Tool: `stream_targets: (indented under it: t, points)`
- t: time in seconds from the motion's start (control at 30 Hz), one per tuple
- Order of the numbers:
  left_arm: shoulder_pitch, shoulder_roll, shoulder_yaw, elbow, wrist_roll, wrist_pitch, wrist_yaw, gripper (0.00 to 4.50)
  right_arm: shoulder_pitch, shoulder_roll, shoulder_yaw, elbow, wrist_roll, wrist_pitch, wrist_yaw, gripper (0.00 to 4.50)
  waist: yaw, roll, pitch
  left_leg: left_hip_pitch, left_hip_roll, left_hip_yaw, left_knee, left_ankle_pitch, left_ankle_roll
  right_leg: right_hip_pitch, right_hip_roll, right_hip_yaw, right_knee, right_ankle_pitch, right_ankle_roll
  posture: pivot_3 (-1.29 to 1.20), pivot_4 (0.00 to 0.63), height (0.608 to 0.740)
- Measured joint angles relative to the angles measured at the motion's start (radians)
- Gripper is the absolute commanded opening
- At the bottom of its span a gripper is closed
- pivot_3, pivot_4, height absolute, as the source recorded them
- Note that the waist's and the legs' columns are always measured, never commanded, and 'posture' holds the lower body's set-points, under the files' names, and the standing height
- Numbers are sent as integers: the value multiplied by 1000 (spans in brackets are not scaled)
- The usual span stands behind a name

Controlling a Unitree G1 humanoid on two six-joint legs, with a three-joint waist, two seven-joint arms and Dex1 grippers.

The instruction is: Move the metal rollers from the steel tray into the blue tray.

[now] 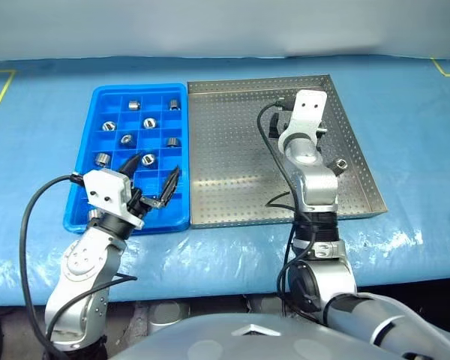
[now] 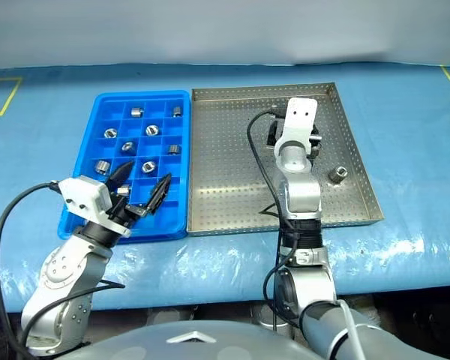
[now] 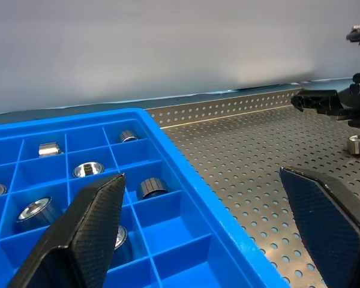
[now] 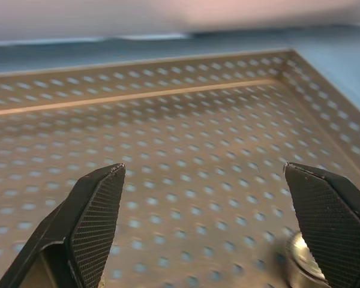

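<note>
Steel tray (image 2: 232,195) holds one last metal roller (image 2: 337,175) at its right side, so bring your empty, wide-open right tool (image 4: 207,225) onto it, left tool (image 1: 154,180) idle, gaping over the blue tray (image 1: 90,161).

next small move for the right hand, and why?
Probably shift the open right hand toward the one small shiny silver metal roller left on the large perforated steel tray, centring it between the fingers. It sits off beside one fingertip, not between them; the other rollers already lie in the bright blue compartment tray.
</note>
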Motion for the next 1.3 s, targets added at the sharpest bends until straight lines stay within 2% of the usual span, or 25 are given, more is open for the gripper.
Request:
stream_targets:
  t: [0.1,0.37,0.63,0.9,1.0,1.2,1.3]
  points:
    - [-12,3,-10,3,0,1,-4,4500,-16,52,-45,49,-13,3,-118,4468,-9,0,0,0,0,0,0,0,0,0,0,0,0,0,0,8,150,740]
    - [-18,10,-33,16,0,1,-21,4500,-89,51,-180,234,19,-139,-383,4468,-17,0,0,0,-1,1,0,0,0,0,-1,1,0,0,0,25,150,740]
    - [-15,11,-48,16,1,1,-21,4500,-194,42,-214,413,116,-241,-396,4468,-19,1,0,0,-1,1,0,0,0,0,0,1,0,0,0,43,150,740]
    - [-10,11,-46,16,1,0,-20,4500,-204,40,-210,471,132,-265,-403,4468,-12,1,0,0,-1,1,0,0,0,0,-1,1,0,0,0,51,150,740]
    - [-9,11,-46,16,1,0,-19,4500,-213,40,-211,490,136,-265,-423,3875,-11,1,0,0,-1,1,0,0,0,0,-1,1,0,0,0,58,150,740]
    - [-5,9,-46,16,1,0,-13,4500,-217,39,-215,505,149,-271,-445,1910,-11,1,0,0,-1,1,0,0,0,0,-1,1,0,0,0,71,150,740]
    - [5,8,-45,16,1,-2,-6,4500,-218,39,-215,505,157,-275,-446,1839,-8,1,0,0,-1,1,0,0,0,0,0,1,0,0,0,80,150,740]
